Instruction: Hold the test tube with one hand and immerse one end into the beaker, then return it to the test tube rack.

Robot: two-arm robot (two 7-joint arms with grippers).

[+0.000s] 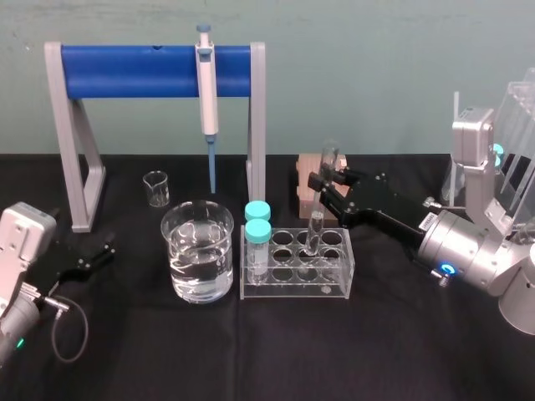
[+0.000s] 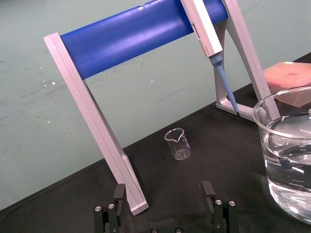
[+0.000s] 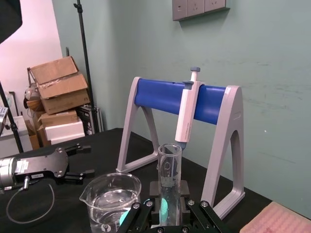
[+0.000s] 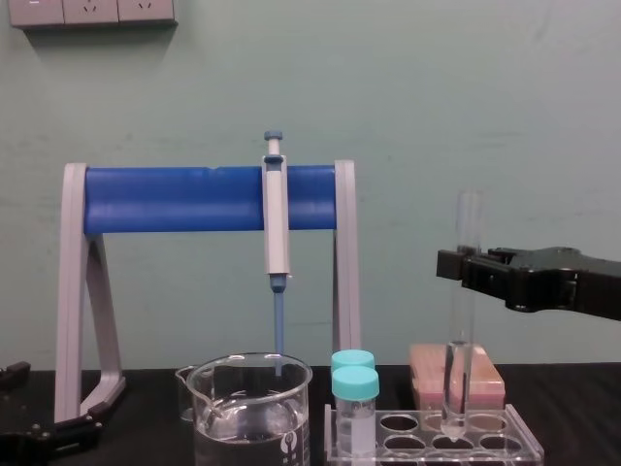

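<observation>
My right tool is closed high on the tube, its foot in the rack: light, slick, brittle glass, so I'd squeeze gently; left tool sits open on the tabletop.

**Left hand**: black, with two slim fingers that have squared tips. Silver screw heads sit in pairs at each finger base.
**Left wrist housing**: boxy, pale grey, with rounded corners.
**Cable**: thin, grey and looped, running from a metal plug beside the housing.
**Green indicator light**: small, set in the grey forearm.

**Right hand**: black with an angular body. Silver screw heads sit in pairs at the finger bases, as seen in the right wrist view.
**Right wrist**: silver cylinder with a glowing blue ring and a small white label.
**Right arm segment**: boxy, light grey, with a teal tube cap behind it.
</observation>
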